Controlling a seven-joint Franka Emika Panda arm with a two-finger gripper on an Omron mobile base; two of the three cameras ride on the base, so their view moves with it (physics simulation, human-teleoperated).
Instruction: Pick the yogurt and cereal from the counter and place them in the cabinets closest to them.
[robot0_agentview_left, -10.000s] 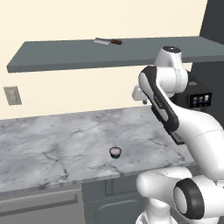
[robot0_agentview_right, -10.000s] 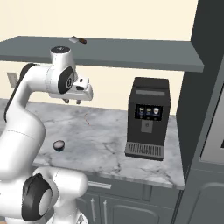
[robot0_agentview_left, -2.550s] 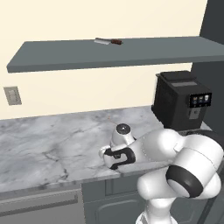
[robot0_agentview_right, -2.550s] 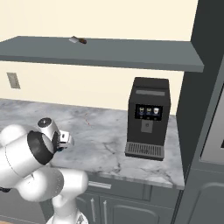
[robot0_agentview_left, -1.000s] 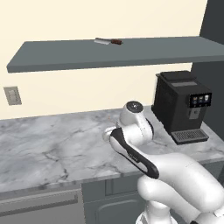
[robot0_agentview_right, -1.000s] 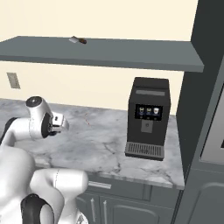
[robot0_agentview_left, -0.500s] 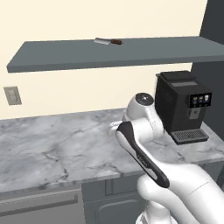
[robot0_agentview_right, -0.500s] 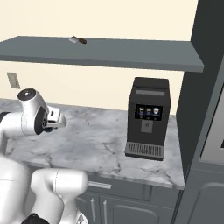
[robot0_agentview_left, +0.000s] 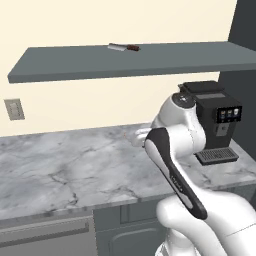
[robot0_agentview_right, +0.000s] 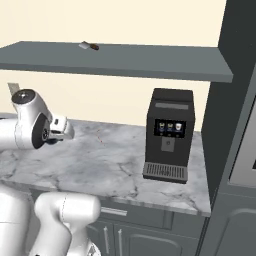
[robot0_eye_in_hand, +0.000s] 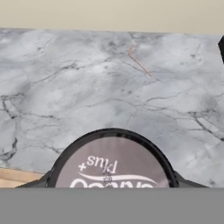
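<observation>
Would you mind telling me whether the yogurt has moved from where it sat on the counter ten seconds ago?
Yes. The yogurt has left its old spot on the counter and now sits in the tool, raised above the marble.

I count one yogurt (robot0_eye_in_hand: 111, 164) cup, round with a pale printed lid, close under my hand. One marble counter (robot0_agentview_left: 65, 170) runs from left to right. One long wall shelf, the cabinets (robot0_agentview_left: 125, 60), hangs above it, with one small knife (robot0_agentview_left: 124, 47) on top. One coffee machine (robot0_agentview_right: 169, 134) stands far right. One wall outlet (robot0_agentview_left: 14, 108) sits far left.
</observation>
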